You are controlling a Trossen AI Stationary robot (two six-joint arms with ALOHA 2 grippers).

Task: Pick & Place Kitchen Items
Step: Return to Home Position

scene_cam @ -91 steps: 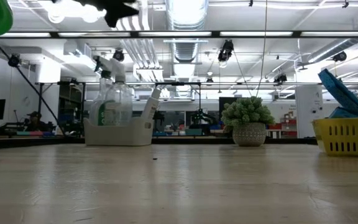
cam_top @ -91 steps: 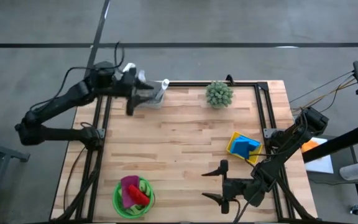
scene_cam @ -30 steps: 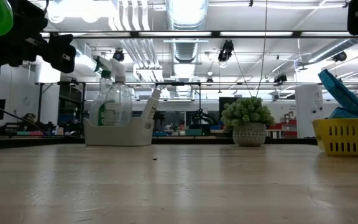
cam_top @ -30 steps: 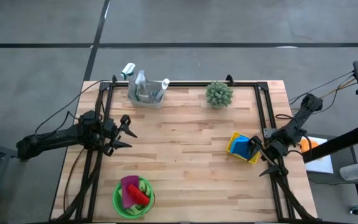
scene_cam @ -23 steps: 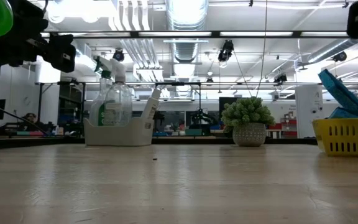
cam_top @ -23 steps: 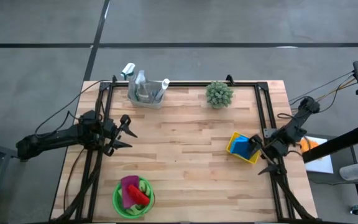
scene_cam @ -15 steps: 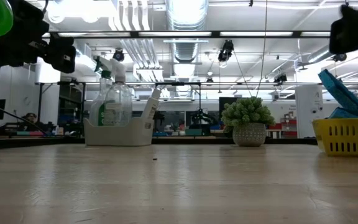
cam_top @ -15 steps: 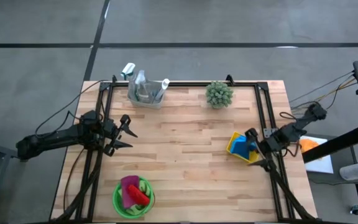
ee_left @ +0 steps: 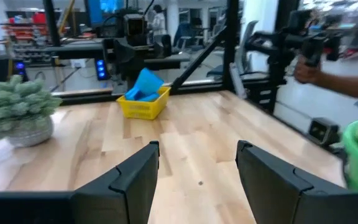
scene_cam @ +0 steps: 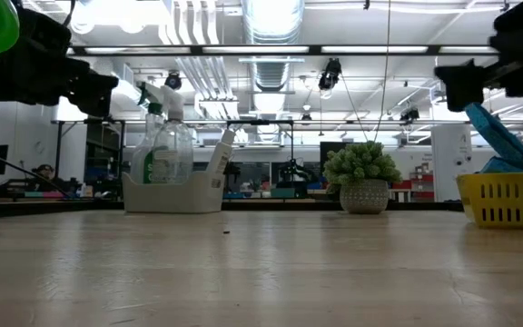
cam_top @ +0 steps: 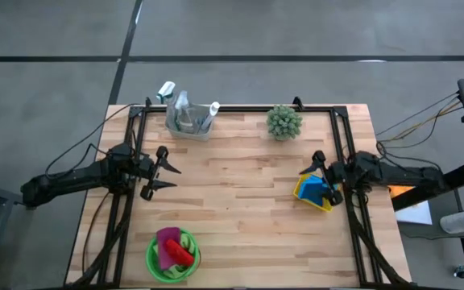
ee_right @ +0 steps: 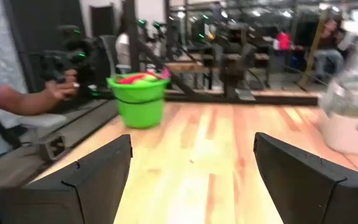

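Note:
My left gripper (cam_top: 166,171) is open and empty above the table's left side, pointing toward the right edge; its spread fingers show in the left wrist view (ee_left: 197,171). My right gripper (cam_top: 316,177) is open and empty just above the yellow basket (cam_top: 306,193) of blue sponges (cam_top: 321,188), pointing toward the left edge. A green bucket (cam_top: 173,256) at the near left holds a pink cloth (cam_top: 166,242) and a red item (cam_top: 181,254). A white tub (cam_top: 190,122) at the far left holds clear spray bottles and a small white bottle (scene_cam: 220,153).
A spiky green potted plant (cam_top: 284,121) stands at the far edge, middle right. Black frame rails run along the table's left, far and right sides. Bare wood lies between the two grippers. A person's hand (ee_left: 328,62) holds a device beyond the table.
My right gripper has swung from the near right edge toward the far edge, turning from pointing at the near edge to pointing left, and now hangs over the yellow basket. It has stayed open.

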